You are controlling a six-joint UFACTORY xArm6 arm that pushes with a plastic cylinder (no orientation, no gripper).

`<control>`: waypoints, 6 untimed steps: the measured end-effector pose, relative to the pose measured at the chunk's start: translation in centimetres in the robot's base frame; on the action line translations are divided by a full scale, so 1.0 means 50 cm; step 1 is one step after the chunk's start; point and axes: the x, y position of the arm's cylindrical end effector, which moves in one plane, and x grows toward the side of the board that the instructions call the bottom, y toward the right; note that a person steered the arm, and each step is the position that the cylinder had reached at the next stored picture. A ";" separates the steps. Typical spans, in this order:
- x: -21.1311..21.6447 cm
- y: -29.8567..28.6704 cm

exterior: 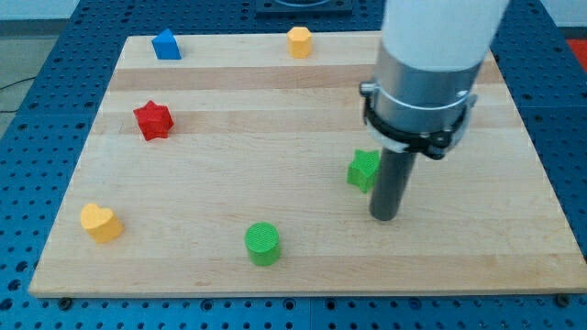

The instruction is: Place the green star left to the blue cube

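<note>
While upright, my tip (384,218) touches the green star (363,170).

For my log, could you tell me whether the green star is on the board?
On: the green star sits on the wooden board, beside my tip.

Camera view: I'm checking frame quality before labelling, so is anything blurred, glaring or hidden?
Camera view: lighting even, shadows soft, no strong glare on the board; the arm's white body is cropped by the view's top; my tip is sharp, and the rod hides the green star's right edge.
</note>
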 end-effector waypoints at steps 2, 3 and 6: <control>-0.131 -0.003; -0.161 -0.001; -0.196 -0.090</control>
